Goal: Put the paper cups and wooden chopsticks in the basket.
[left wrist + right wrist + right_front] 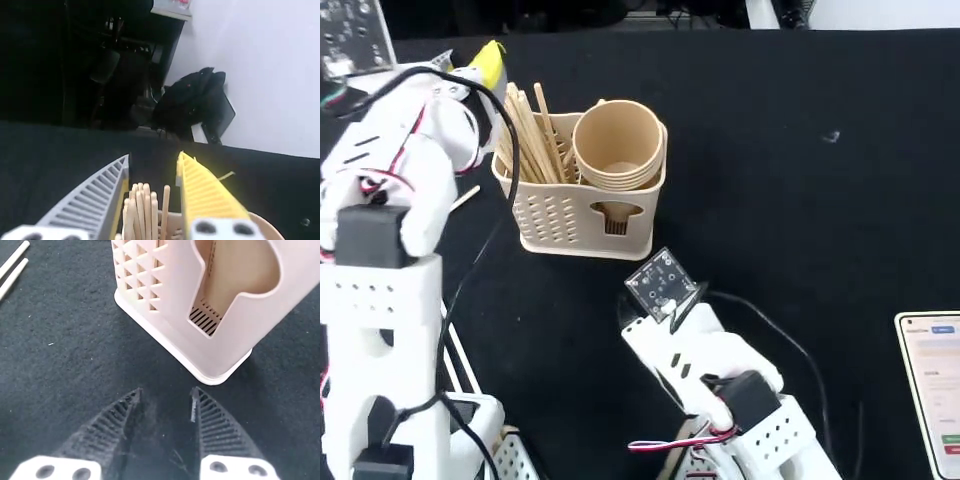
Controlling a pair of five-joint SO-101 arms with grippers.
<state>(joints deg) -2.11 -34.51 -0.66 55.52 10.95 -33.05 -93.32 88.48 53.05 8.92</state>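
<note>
Where the basket (582,215) stands on the black table (800,150), left of centre, a stack of paper cups (620,150) sits upright in its right part. A bundle of wooden chopsticks (528,125) leans in its left part, upper ends fanned up and out. Left gripper (152,165) hangs over that bundle, one grey and one yellow finger spread apart, nothing held; chopstick ends show below the gap. Right gripper (166,395) is low over the table, just in front of the basket's near wall, black fingers parted, empty. Three loose chopsticks (12,265) lie flat on the table on the left arm's side of the basket, apart from it. Phone (930,385) at the table's right edge.
</note>
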